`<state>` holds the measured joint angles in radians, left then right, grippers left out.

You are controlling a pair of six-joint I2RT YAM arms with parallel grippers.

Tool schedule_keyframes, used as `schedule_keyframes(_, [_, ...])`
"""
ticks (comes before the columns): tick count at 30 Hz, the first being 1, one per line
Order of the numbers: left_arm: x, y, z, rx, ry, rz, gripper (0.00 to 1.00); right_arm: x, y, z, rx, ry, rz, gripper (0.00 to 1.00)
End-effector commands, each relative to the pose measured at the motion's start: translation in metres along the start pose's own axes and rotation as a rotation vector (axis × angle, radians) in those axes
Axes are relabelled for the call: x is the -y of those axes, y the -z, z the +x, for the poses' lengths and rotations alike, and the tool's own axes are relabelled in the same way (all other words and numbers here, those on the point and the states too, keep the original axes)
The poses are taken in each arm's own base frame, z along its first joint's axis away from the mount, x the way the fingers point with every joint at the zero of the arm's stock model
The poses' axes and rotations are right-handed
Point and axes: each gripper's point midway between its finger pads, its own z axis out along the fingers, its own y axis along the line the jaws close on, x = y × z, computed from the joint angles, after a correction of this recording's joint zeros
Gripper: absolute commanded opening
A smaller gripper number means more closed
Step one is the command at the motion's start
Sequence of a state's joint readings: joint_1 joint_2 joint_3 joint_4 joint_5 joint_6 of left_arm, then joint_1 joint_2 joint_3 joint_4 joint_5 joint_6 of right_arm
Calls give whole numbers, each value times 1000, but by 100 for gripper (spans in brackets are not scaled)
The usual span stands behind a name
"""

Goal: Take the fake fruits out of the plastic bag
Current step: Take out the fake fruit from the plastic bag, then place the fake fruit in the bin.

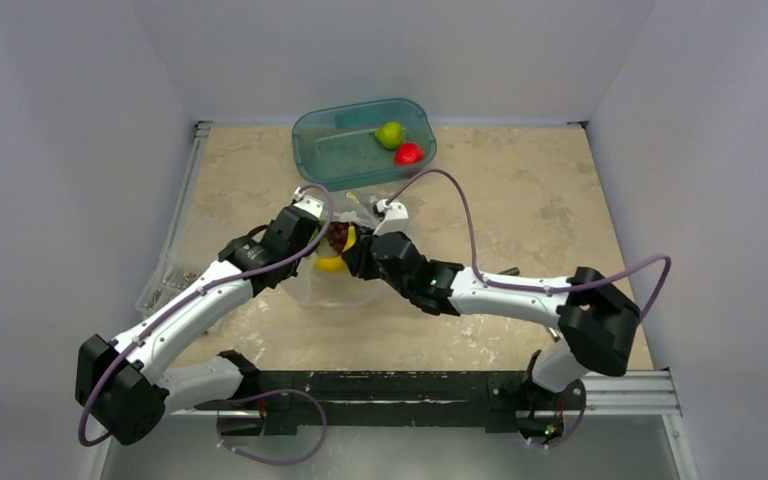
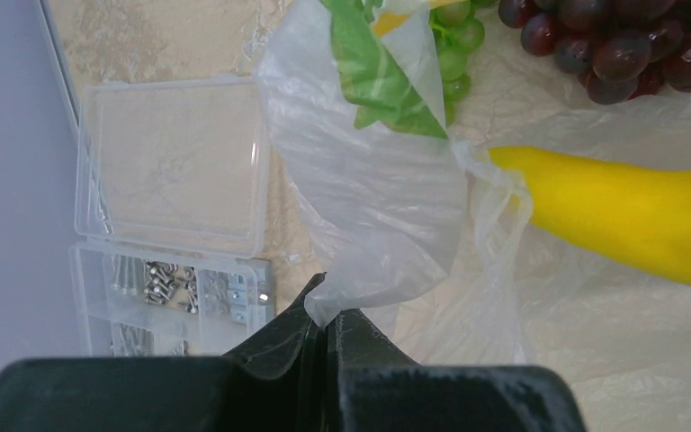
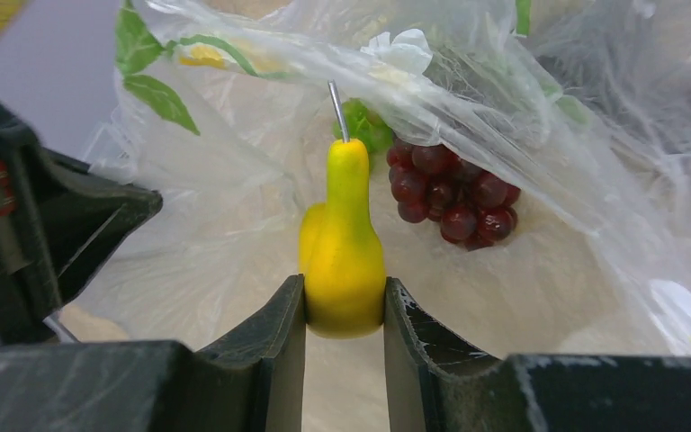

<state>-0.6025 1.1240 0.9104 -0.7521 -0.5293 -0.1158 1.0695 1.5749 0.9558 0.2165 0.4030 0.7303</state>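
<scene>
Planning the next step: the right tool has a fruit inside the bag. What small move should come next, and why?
Probably draw the right tool back out of the thin clear plastic bag: it is shut on the yellow plastic banana inside the bag, while the left tool pinches the bag's edge to hold it.
</scene>
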Motion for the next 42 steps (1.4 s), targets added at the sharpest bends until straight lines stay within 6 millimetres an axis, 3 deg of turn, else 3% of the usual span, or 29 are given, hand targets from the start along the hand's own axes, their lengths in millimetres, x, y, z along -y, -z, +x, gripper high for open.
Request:
schedule_keyframes(1, [-8, 9, -13, 37, 46, -17, 0, -5, 36, -31, 45, 105, -39, 0])
schedule_keyframes(8, [-7, 9, -13, 38, 43, -7, 0, -32, 83, -71, 168, 104, -232, 0])
schedule_keyframes(13, [-7, 11, -14, 41, 39, -6, 0, -18, 100, -121, 326, 67, -112, 0])
schedule_keyframes(19, [-10, 10, -12, 34, 31, -23, 0, 2, 109, -167, 425, 123, 22, 0])
schedule_keyframes(24, [-7, 8, -12, 25, 25, -14, 0, 29, 108, -207, 496, -23, 21, 0])
schedule_keyframes(29, [-8, 7, -11, 15, 18, -24, 0, 20, 98, -226, 507, -119, -81, 0])
schedule_keyframes(32, [-8, 7, -10, 13, 18, -21, 0, 39, 69, -229, 471, -130, 24, 0])
schedule_keyframes(36, [-4, 6, -11, 14, 16, -4, 0, 65, 21, -247, 457, -165, 132, 0])
schedule_keyframes(42, [-4, 4, -10, 8, 10, -8, 0, 117, -97, -259, 331, -189, 212, 0])
